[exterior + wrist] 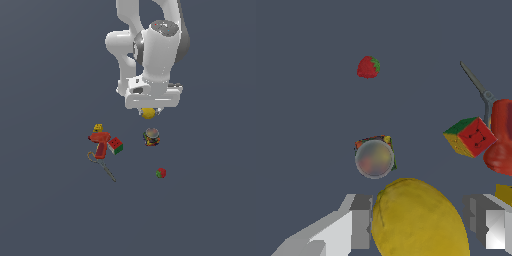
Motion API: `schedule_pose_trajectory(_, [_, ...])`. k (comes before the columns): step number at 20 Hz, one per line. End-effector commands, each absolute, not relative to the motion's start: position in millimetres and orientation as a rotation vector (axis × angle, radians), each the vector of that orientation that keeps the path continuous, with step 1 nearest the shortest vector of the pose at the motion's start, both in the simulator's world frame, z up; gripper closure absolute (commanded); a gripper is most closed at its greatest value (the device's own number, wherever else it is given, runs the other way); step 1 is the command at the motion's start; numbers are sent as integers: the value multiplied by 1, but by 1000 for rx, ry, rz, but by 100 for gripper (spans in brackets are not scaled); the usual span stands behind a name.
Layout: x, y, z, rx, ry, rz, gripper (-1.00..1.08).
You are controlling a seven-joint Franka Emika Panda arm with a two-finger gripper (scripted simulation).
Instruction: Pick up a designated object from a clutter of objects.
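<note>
- The scissors [102,167] lie farthest toward the exterior view's left of the gripper and well below it, thin handles up by the drill, blades trailing away; in the wrist view they show as a thin grey line [478,87].
- The tiny yellow piece [98,128] sits just above the drill's head, left of the gripper in the exterior view.
- The red drill-shaped tool [100,145] lies beside it, its red body cut by the frame edge in the wrist view [502,140].
- The coloured cube [115,145] rests just beside the drill, tilted on a corner, red, green and yellow faces showing [471,136].
- The gripper [148,113] hangs well clear of the floor, fingers [361,220] set wide and pressed against either side of the lemon-like ball [148,113], which fills the space between them [418,220].
- The printed can [152,137] stands upright almost directly under the gripper, its round lid facing the wrist camera [374,158].
- The red-green ball [161,173] lies farthest to the exterior view's right, apart from the rest [368,67].
</note>
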State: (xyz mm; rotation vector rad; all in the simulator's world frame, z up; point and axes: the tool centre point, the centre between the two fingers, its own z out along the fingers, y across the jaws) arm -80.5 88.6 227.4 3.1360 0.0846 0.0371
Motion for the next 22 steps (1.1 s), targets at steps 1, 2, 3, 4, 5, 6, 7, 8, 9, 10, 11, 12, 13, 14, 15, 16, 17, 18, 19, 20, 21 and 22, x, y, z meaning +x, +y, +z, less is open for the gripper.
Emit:
schedule_pose_trajectory(1, [-80,100,250,3136,85,32,108])
schedule_pose_trajectory(2, [-80,105,258,3136,85,31,108])
schedule_pose_trajectory(3, [-80,110,267,3136,85,29,108])
schedule_pose_trajectory(4, [-79,114,276,3137,85,27,108])
schedule_pose_trajectory(5, [-79,119,284,3137,85,25,108])
schedule_pose_trajectory(6, [-78,124,293,3137,86,23,108])
schedule_pose_trajectory(7, [-78,129,302,3137,86,21,108])
schedule_pose_trajectory(8, [-77,134,311,3138,86,19,108])
schedule_pose_trajectory(9, [-77,138,320,3138,86,17,108])
schedule_pose_trajectory(10, [-76,143,328,3138,86,15,108])
schedule_pose_trajectory(11, [-75,147,336,3138,86,14,108])
schedule_pose_trajectory(12, [-75,151,343,3139,86,12,108])
schedule_pose_trajectory(13, [-74,155,350,3139,86,11,108])
schedule_pose_trajectory(14, [-73,158,356,3139,86,9,108])
schedule_pose_trajectory(15, [-73,161,362,3139,86,8,108])
schedule_pose_trajectory(16, [-72,164,368,3139,86,7,108])
schedule_pose_trajectory(17, [-71,167,373,3140,86,6,108])
schedule_pose_trajectory(18, [-71,170,377,3140,86,5,108])
schedule_pose_trajectory(19, [-70,172,381,3140,86,4,108])
schedule_pose_trajectory(20, [-70,174,385,3140,86,4,108])
schedule_pose_trajectory(21, [-69,176,388,3140,86,2,108])
schedule_pose_trajectory(22, [-68,177,391,3140,86,1,108])
